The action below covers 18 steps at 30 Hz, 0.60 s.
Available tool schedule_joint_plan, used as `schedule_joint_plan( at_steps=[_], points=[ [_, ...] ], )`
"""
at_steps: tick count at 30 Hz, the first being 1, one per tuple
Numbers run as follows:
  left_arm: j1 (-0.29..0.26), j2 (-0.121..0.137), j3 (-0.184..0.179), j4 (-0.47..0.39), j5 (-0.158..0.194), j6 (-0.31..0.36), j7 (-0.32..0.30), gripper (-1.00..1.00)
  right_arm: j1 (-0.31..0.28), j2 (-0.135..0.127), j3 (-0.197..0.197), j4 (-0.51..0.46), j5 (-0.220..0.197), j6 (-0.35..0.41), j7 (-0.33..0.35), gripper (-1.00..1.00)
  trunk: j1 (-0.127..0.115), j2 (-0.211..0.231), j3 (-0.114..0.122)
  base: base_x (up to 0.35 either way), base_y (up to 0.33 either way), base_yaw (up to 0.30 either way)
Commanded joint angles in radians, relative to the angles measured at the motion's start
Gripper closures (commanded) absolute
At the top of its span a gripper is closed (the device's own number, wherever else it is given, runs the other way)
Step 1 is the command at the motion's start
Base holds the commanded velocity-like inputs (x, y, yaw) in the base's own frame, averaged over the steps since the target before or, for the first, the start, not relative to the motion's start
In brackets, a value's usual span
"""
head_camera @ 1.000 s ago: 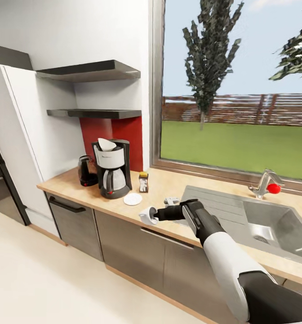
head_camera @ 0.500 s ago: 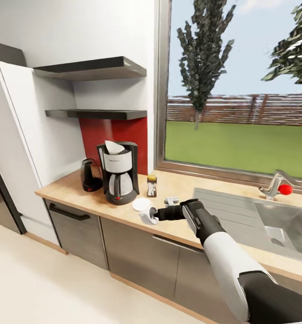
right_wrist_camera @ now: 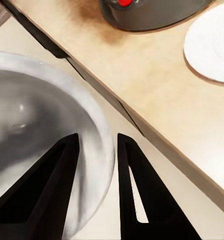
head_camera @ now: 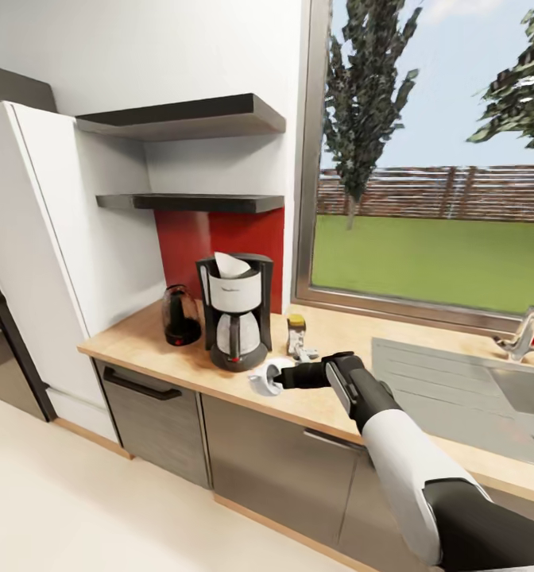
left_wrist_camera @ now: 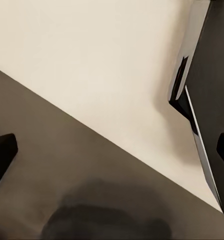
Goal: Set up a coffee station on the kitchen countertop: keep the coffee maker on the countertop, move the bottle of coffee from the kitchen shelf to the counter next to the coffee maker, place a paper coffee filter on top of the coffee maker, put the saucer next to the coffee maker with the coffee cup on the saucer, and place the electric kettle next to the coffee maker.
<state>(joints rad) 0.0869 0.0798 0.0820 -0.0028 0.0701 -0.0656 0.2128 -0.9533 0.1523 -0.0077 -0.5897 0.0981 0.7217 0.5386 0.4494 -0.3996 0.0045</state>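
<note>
Jaws clamp the coffee cup (right_wrist_camera: 42,145) (right gripper (right_wrist_camera: 94,150)).

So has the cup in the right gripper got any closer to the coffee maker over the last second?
Yes. The cup in the right gripper now hangs just below the coffee maker, by the counter edge; earlier it was well right of it.
</note>
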Motion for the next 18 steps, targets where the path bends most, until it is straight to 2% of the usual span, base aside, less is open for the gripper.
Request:
schedule_joint_plan(
  at_steps=[1,2,5,7,9,12,17,18],
  points=[
    [0.000,0.000,0.007,0.000,0.007,-0.004,0.000,-1.00,0.000,0.002,-0.002,-0.003,0.010,0.004,0.008,1.00,0.001,0.000,0.000,0.149,0.244,0.000],
    [0.000,0.000,0.007,0.000,0.007,-0.004,0.002,-1.00,-0.001,0.003,-0.003,-0.005,0.011,0.005,0.007,1.00,0.001,0.000,0.000,0.129,0.175,0.000],
    [-0.001,-0.001,0.007,0.000,0.006,-0.004,0.005,-1.00,-0.002,0.006,-0.006,-0.017,0.012,0.011,-0.184,1.00,0.001,0.000,0.000,0.029,0.025,0.000],
    [-0.001,-0.002,0.006,0.001,0.003,-0.003,0.006,-1.00,-0.002,0.012,-0.012,-0.019,0.009,0.011,-0.402,1.00,0.001,0.000,0.000,0.006,0.005,0.000],
    [-0.001,-0.002,0.006,0.001,0.003,-0.003,0.006,-1.00,-0.002,0.019,-0.021,-0.018,0.009,0.011,-0.460,1.00,0.001,0.000,0.000,0.002,0.002,0.000],
    [-0.001,-0.002,0.005,0.001,-0.002,-0.002,0.007,-1.00,-0.002,0.022,-0.063,-0.016,0.009,0.011,-0.594,1.00,0.001,0.000,0.000,0.000,0.000,0.000],
    [-0.001,0.000,0.002,0.001,-0.003,0.001,0.007,-1.00,-0.002,0.022,-0.092,-0.008,0.009,0.011,-0.705,1.00,0.001,0.000,0.000,0.044,0.019,0.000],
    [-0.001,0.000,0.001,0.000,-0.002,0.000,0.008,-1.00,-0.002,0.022,-0.123,-0.007,0.008,0.011,-0.729,1.00,0.001,0.000,0.000,0.227,0.135,0.000]
  ],
)
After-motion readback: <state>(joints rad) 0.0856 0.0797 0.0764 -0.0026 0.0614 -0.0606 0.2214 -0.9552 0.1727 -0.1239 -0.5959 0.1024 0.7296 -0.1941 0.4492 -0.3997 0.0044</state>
